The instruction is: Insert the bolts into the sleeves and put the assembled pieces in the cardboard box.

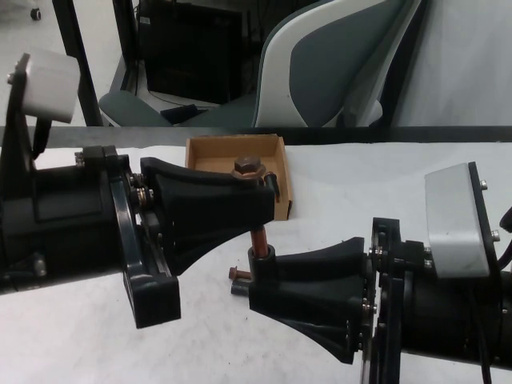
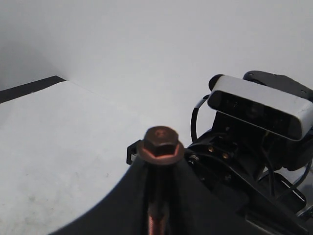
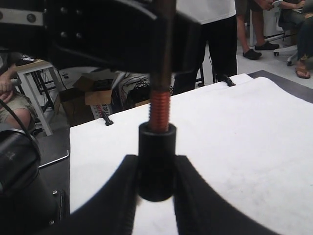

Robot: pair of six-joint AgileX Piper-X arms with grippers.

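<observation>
Left hand (image 1: 256,190) with bolt (image 1: 248,166), tip inside sleeve (image 1: 262,258) rim

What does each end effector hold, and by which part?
Left end effector: bolt, by the shank under its head. Right end effector: sleeve, by its sides.

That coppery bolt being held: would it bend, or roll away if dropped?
The bolt looks like solid metal, so probably stiff and fairly heavy. Its round shank might roll, though the hexagonal head would likely curb that.

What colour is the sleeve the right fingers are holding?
The sleeve is black, the bolt in it coppery; the right wrist view shows it best.
</observation>
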